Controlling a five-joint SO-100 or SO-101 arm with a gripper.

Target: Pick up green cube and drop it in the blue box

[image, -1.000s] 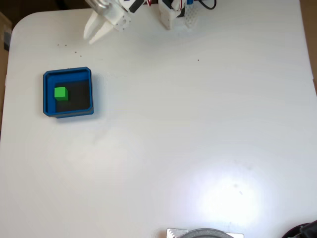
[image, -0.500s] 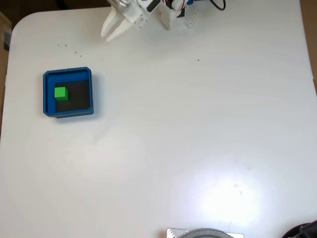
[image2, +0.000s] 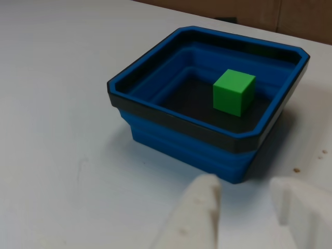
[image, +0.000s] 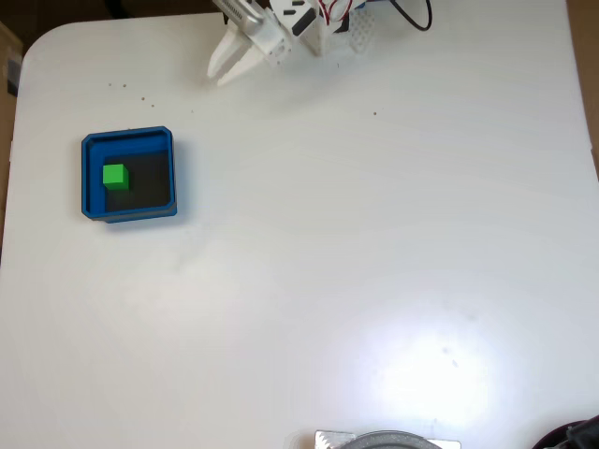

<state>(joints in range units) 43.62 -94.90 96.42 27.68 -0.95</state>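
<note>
While green cube (image: pixel 114 175) rests inside blue box (image: pixel 128 176) on dark floor, toward left wall in fixed view, end effector (image: pixel 226 73) has retreated rightward along top edge of table (image: pixel 374 262), now well apart from box. Fingers spread, holding nothing. Judgement: drop complete; arm returning toward base.

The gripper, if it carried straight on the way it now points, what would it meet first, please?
Probably the near wall of the blue box. In the other view the open gripper points at it, with bare table between. The green cube lies inside, behind that wall. Depth is uncertain.
</note>
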